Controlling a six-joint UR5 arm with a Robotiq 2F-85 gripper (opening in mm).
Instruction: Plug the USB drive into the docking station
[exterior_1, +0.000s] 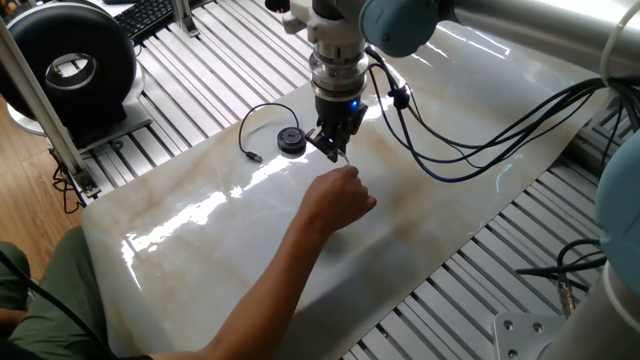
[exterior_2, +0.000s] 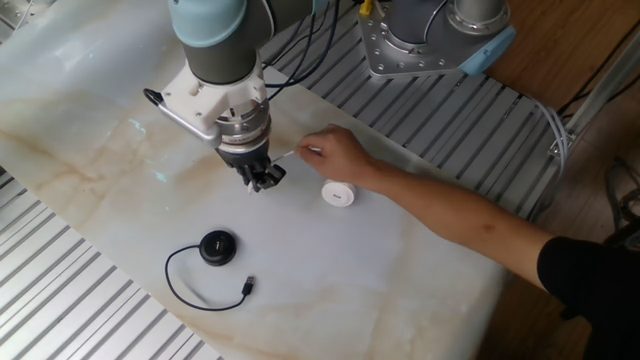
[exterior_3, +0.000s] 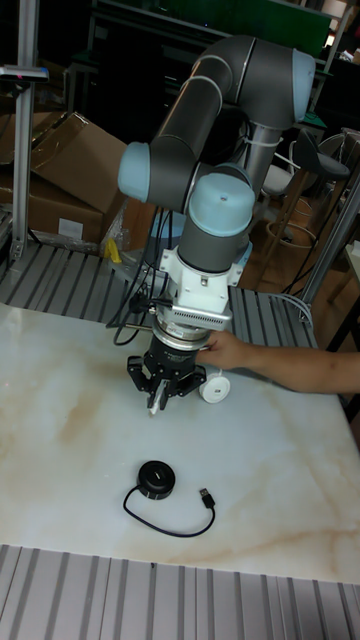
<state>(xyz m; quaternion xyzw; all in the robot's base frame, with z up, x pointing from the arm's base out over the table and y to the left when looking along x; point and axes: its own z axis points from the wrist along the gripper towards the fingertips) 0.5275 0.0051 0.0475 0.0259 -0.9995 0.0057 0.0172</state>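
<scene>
The USB drive (exterior_2: 338, 194), a small white round puck, hangs by its cable above the marble table (exterior_2: 400, 270) just right of my gripper (exterior_2: 262, 181); it also shows in the tall view (exterior_3: 213, 388). Its thin white cable (exterior_2: 288, 154) runs from a person's hand (exterior_2: 340, 157) to my fingers. The gripper (exterior_3: 160, 396) hangs just above the table, shut on the white plug end. In one fixed view the hand (exterior_1: 340, 200) hides the white puck below my gripper (exterior_1: 336, 150). The docking station (exterior_2: 218, 247), a black puck, lies nearer the front with its dark plug (exterior_2: 248, 287) loose beside it.
A person's forearm (exterior_2: 470, 225) reaches across the table from the right. The black puck (exterior_1: 291, 140) and its looped cable (exterior_1: 262, 115) lie left of the gripper. Robot cables (exterior_1: 470, 150) hang behind. A round black device (exterior_1: 70, 60) stands off the table.
</scene>
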